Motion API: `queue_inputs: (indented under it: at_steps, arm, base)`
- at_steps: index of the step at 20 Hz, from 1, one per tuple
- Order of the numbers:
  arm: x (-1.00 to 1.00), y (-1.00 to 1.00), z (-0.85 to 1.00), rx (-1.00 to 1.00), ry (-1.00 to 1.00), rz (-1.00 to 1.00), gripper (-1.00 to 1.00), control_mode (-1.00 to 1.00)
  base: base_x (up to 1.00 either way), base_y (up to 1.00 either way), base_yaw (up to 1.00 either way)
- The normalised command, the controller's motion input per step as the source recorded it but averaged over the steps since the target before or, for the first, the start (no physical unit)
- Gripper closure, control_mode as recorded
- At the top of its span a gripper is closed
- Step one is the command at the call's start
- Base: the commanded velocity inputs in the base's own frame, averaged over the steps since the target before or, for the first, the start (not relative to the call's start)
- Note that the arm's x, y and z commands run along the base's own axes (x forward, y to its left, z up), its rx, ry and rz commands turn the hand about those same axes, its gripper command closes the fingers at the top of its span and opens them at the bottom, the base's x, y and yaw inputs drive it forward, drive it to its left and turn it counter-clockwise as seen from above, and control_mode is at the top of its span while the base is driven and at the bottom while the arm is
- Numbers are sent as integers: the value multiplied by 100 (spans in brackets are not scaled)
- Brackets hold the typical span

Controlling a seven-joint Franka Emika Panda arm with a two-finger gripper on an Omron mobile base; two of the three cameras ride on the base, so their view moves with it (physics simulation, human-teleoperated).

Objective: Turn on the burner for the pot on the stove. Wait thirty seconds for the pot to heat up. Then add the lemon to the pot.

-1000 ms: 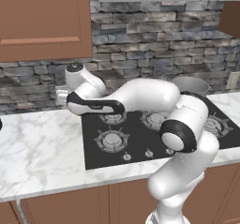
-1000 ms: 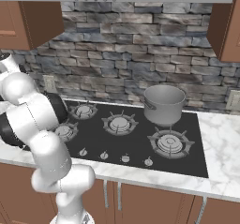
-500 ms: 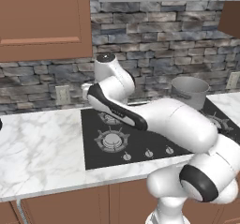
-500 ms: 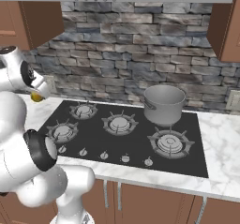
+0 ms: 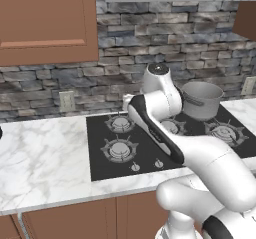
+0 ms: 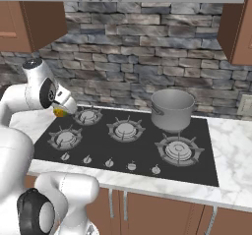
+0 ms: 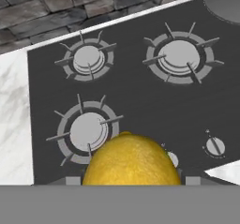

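A grey stone backsplash (image 6: 147, 57) runs behind a white marble counter (image 5: 45, 158) with a black stove (image 6: 142, 148) set into it. The pot (image 6: 172, 110) stands on the back burner at about one o'clock on the cooktop in the right base view. The gripper (image 6: 63, 112) hangs above the stove's left burners, at nine o'clock from the pot, its jaws clamped on the lemon (image 7: 132, 160), which sits at six o'clock in the hand view, over the front left burner (image 7: 86, 130).
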Motion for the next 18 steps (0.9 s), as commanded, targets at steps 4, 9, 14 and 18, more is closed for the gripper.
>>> queue_inputs:
  at_steps: [4,9,14,18]
  arm:
    - [1,-100,22,0,0,0,100,-100]
    - [1,-100,16,0,0,0,100,-100]
    - [0,-100,9,0,0,0,100,-100]
    - [3,-100,9,0,0,0,100,-100]
  base:
    - [0,0,0]
    - [0,0,0]
    - [0,0,0]
    - [0,0,0]
